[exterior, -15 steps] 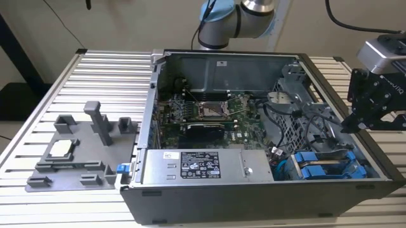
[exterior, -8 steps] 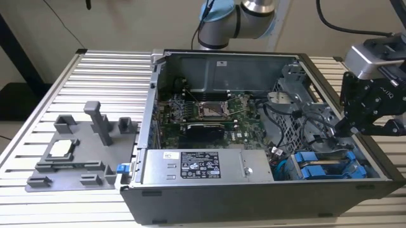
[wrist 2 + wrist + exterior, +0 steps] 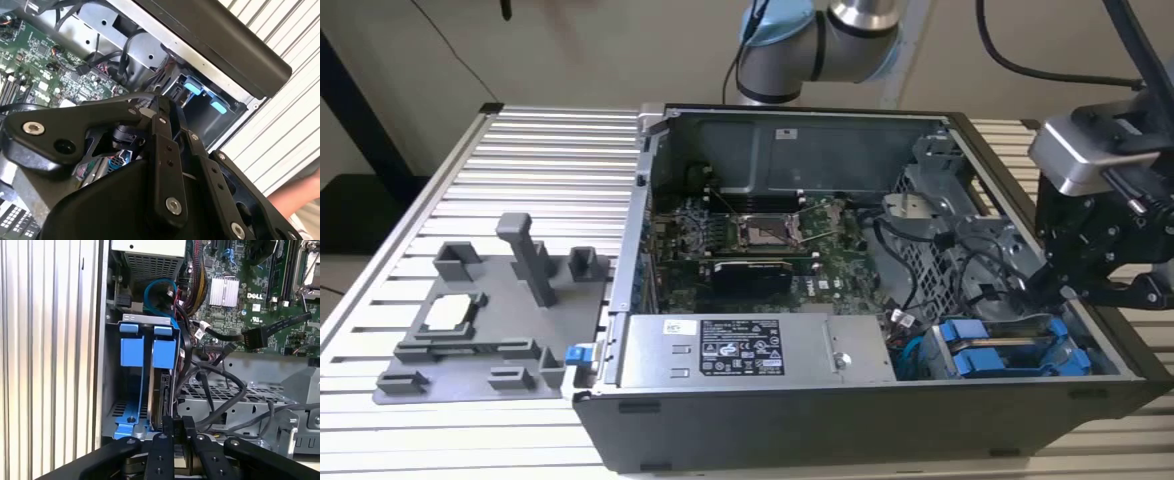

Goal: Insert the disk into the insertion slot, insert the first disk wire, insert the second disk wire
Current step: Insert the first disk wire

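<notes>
- Aluminium ribbed table (image 3: 534,150) carries an open computer case (image 3: 761,430) and a grey fixture (image 3: 480,330); beige wall (image 3: 587,50) behind.
- disk (image 3: 161,385) sits in the corner drive bay, just beside a second blue carrier (image 3: 131,360).
- gripper (image 3: 177,427) is right at the disk's end; grip state: nearly closed, most likely on something.
- Second wrist view catches a person's arm (image 3: 297,195) past the case.

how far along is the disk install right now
Looks done: the disk stands deep in the drive bay, beside the other blue carrier. In hand: the gripper is right at the disk's outer end. Left: black cables lie loose beside the bay, none visibly plugged into the disk.
</notes>
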Robot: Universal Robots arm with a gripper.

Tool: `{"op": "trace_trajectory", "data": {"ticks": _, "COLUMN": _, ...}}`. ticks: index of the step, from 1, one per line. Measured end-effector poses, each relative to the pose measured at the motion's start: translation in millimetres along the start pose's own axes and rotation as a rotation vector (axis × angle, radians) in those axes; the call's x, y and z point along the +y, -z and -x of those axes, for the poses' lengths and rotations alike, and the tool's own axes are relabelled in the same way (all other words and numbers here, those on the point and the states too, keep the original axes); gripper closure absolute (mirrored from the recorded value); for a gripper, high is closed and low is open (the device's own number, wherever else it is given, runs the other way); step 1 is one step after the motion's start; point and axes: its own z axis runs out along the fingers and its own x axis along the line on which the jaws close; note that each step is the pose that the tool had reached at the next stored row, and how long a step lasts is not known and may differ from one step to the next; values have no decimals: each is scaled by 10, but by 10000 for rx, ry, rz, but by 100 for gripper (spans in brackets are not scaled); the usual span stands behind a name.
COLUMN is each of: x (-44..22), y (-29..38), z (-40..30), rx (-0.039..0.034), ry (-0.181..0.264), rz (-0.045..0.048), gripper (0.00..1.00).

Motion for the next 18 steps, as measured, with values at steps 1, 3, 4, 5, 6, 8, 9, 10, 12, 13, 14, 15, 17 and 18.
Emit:
{"op": "trace_trajectory", "data": {"ticks": 1, "x": 17, "y": -1, "z": -5, "rx": 2, "ry": 3, "rz": -44, "gripper": 81}}
{"op": "trace_trajectory", "data": {"ticks": 3, "x": 19, "y": 0, "z": -6, "rx": 4, "ry": 3, "rz": -45, "gripper": 81}}
{"op": "trace_trajectory", "data": {"ticks": 4, "x": 19, "y": 0, "z": -6, "rx": 5, "ry": 4, "rz": -45, "gripper": 81}}
{"op": "trace_trajectory", "data": {"ticks": 5, "x": 20, "y": 0, "z": -7, "rx": 4, "ry": 4, "rz": -45, "gripper": 81}}
{"op": "trace_trajectory", "data": {"ticks": 6, "x": 20, "y": 0, "z": -7, "rx": 3, "ry": 3, "rz": -45, "gripper": 81}}
{"op": "trace_trajectory", "data": {"ticks": 8, "x": 21, "y": -1, "z": -7, "rx": 3, "ry": 3, "rz": -45, "gripper": 81}}
{"op": "trace_trajectory", "data": {"ticks": 9, "x": 21, "y": -1, "z": -7, "rx": 3, "ry": 3, "rz": -45, "gripper": 81}}
{"op": "trace_trajectory", "data": {"ticks": 10, "x": 21, "y": -1, "z": -7, "rx": 3, "ry": 3, "rz": -45, "gripper": 81}}
{"op": "trace_trajectory", "data": {"ticks": 12, "x": 21, "y": -1, "z": -7, "rx": 4, "ry": 3, "rz": -45, "gripper": 81}}
{"op": "trace_trajectory", "data": {"ticks": 13, "x": 25, "y": -1, "z": -7, "rx": 4, "ry": 2, "rz": -55, "gripper": 81}}
{"op": "trace_trajectory", "data": {"ticks": 14, "x": 37, "y": -2, "z": -7, "rx": 8, "ry": 4, "rz": -97, "gripper": 81}}
{"op": "trace_trajectory", "data": {"ticks": 15, "x": 49, "y": -4, "z": -8, "rx": 10, "ry": 10, "rz": -158, "gripper": 81}}
{"op": "trace_trajectory", "data": {"ticks": 17, "x": 68, "y": -11, "z": -17, "rx": 15, "ry": 11, "rz": -202, "gripper": 81}}
{"op": "trace_trajectory", "data": {"ticks": 18, "x": 68, "y": -15, "z": -17, "rx": 18, "ry": 11, "rz": -202, "gripper": 81}}
